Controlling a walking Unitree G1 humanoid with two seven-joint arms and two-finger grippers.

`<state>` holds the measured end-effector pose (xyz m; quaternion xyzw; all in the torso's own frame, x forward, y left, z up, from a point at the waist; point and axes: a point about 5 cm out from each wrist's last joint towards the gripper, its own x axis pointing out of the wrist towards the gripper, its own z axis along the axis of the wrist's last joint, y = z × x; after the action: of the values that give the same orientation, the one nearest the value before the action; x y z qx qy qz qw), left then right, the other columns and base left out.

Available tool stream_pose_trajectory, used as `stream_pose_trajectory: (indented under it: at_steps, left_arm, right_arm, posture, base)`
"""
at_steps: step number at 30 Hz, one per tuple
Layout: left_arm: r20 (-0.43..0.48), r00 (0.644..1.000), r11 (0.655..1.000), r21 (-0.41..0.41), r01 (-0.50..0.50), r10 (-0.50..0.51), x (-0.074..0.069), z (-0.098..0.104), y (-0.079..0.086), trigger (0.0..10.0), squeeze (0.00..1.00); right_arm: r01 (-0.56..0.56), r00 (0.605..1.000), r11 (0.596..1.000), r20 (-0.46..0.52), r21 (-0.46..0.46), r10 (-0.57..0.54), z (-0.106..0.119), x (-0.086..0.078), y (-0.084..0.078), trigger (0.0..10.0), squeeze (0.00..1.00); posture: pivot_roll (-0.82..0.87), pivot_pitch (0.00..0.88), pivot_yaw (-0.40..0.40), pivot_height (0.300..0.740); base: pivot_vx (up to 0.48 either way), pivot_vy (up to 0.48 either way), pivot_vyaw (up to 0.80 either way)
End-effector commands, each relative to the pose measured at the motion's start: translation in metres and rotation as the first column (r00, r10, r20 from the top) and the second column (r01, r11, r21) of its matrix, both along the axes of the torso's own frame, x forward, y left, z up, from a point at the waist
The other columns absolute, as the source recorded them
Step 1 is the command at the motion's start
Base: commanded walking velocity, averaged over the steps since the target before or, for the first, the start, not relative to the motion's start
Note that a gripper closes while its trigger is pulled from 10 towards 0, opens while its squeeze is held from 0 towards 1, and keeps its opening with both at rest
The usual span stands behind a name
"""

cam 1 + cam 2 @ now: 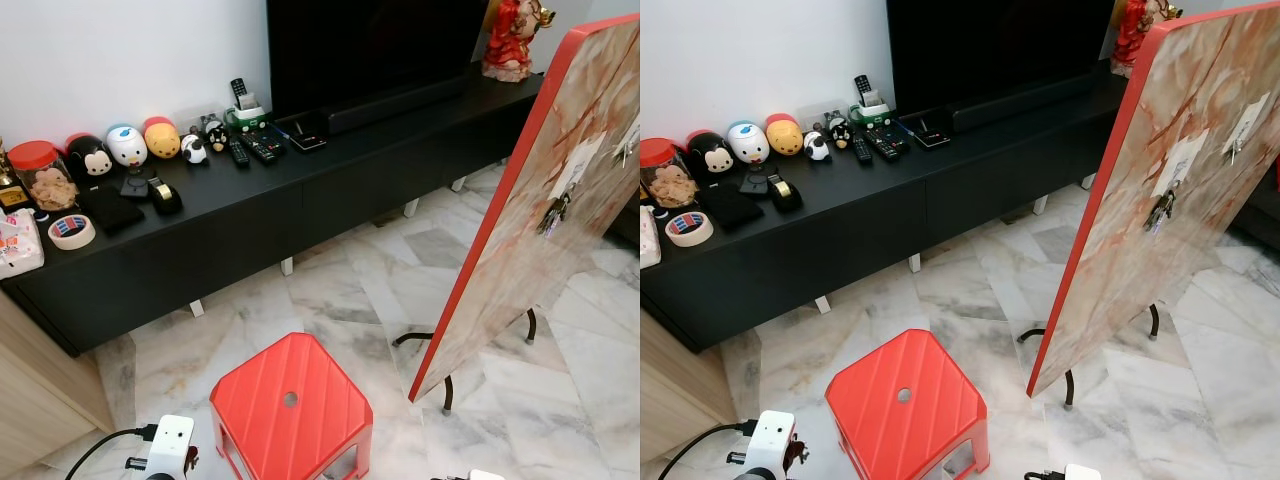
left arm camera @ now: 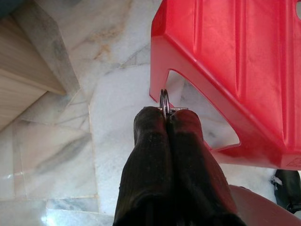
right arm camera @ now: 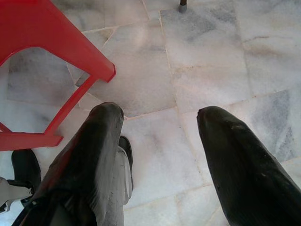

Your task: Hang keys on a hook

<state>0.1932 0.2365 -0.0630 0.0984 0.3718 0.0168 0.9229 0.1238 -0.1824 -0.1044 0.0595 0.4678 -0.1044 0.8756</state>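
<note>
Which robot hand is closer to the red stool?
Left. The left gripper, holding a key ring, is right beside the red stool; the right gripper hangs farther off over the floor.

A red plastic stool [image 1: 292, 407] is standing on the marble floor [image 1: 350, 285]. Behind it, a long black surface [image 1: 250, 190] is carrying round plush toys [image 1: 128, 146], remote controls [image 1: 250, 148], a roll of tape [image 1: 72, 231] and a red-lidded jar [image 1: 40, 175], with a dark television [image 1: 370, 45] standing above.
</note>
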Motion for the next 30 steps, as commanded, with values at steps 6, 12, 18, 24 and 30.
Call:
stream_pose_trajectory:
  at_steps: [6, 12, 18, 24, 30]
  left_arm:
    - [-0.114, 0.993, 0.988, -0.147, -0.041, 0.024, -0.0006, -0.0088, -0.0172, 10.0, 0.0]
    - [-0.114, 0.993, 0.988, -0.147, -0.041, 0.024, -0.0006, -0.0088, -0.0172, 10.0, 0.0]
    - [-0.114, 0.993, 0.988, -0.147, -0.041, 0.024, -0.0006, -0.0088, -0.0172, 10.0, 0.0]
    - [-0.114, 0.993, 0.988, -0.147, -0.041, 0.024, -0.0006, -0.0088, -0.0172, 10.0, 0.0]
    - [-0.114, 0.993, 0.988, -0.147, -0.041, 0.024, -0.0006, -0.0088, -0.0172, 10.0, 0.0]
  right_arm:
    - [0.106, 0.992, 0.991, 0.066, 0.083, -0.111, 0.0149, 0.0464, 0.0008, 10.0, 0.0]
    - [0.106, 0.992, 0.991, 0.066, 0.083, -0.111, 0.0149, 0.0464, 0.0008, 10.0, 0.0]
    - [0.106, 0.992, 0.991, 0.066, 0.083, -0.111, 0.0149, 0.0464, 0.0008, 10.0, 0.0]
    - [0.106, 0.992, 0.991, 0.066, 0.083, -0.111, 0.0149, 0.0464, 0.0008, 10.0, 0.0]
    - [0.106, 0.992, 0.991, 0.066, 0.083, -0.111, 0.0149, 0.0464, 0.0008, 10.0, 0.0]
  posture:
    - [-0.01, 0.0, -0.055, 0.74]
    - [-0.01, 0.0, -0.055, 0.74]
    - [-0.01, 0.0, -0.055, 0.74]
    - [-0.01, 0.0, -0.055, 0.74]
    - [-0.01, 0.0, -0.055, 0.74]
  base:
    - [0.0, 0.0, 0.0]
    - [0.0, 0.0, 0.0]
    - [0.0, 0.0, 0.0]
    - [0.0, 0.0, 0.0]
    - [0.0, 0.0, 0.0]
